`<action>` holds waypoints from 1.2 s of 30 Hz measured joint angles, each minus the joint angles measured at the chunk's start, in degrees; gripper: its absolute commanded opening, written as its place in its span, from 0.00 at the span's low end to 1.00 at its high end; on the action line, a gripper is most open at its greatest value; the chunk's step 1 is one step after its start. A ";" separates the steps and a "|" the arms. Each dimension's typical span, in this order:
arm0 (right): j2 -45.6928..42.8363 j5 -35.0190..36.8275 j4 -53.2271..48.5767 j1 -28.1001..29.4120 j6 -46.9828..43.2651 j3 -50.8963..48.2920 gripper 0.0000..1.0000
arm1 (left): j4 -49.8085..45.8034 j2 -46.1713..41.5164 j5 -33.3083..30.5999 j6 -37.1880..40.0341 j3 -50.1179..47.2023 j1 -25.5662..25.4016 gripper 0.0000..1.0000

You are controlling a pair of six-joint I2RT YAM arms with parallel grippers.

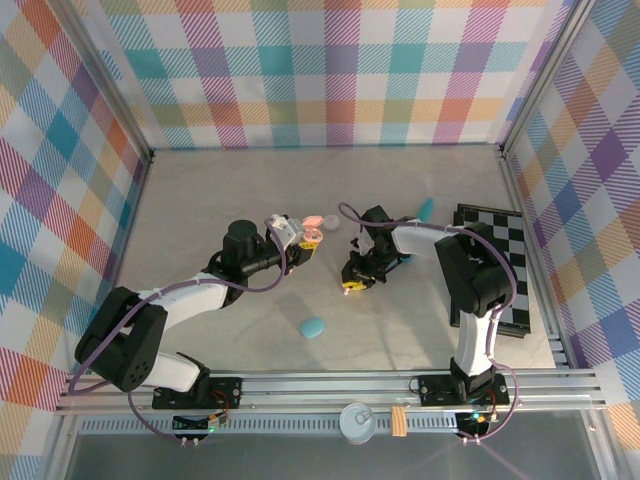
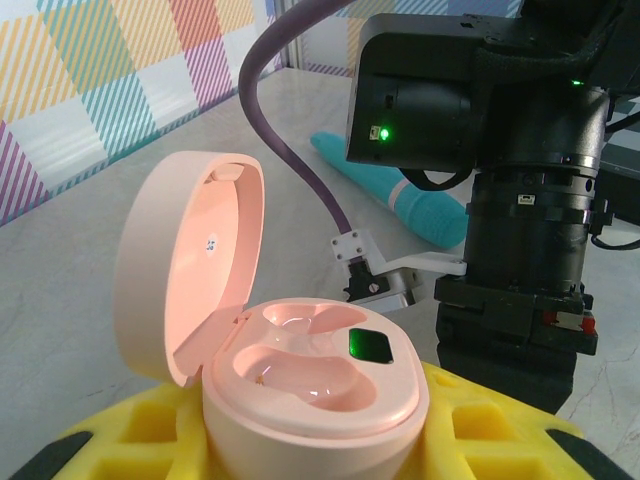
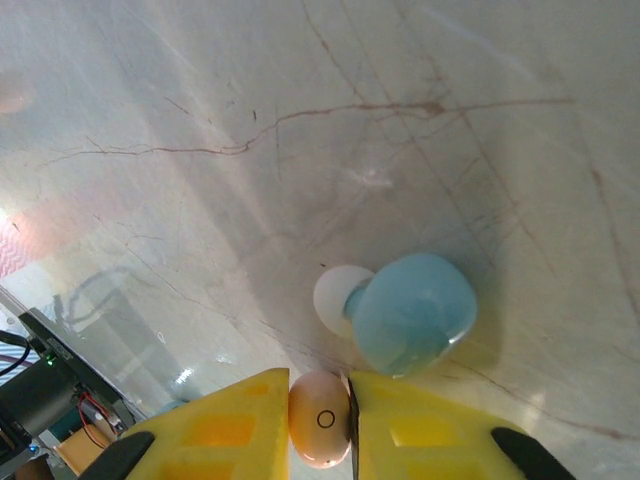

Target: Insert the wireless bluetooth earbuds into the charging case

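One pink earbud (image 3: 322,425) in right gripper (image 3: 320,385), one teal earbud (image 3: 412,312), one pink case (image 2: 300,380)

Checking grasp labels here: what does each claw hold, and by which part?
Left claw grips the open pink charging case by its lower body. Right claw pinches a pink earbud by its sides.
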 measured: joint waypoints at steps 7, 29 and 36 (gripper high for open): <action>-1.95 5.11 -3.13 1.01 -0.07 1.09 0.18 | 0.04 -0.13 -0.02 0.02 0.00 0.00 0.27; -12.48 28.52 -21.31 3.67 -3.10 12.92 0.18 | 0.02 1.01 1.70 0.00 0.74 -0.02 0.27; -18.29 20.96 -17.90 4.39 -4.24 16.68 0.18 | -1.27 1.01 5.31 -0.37 0.90 -0.02 0.27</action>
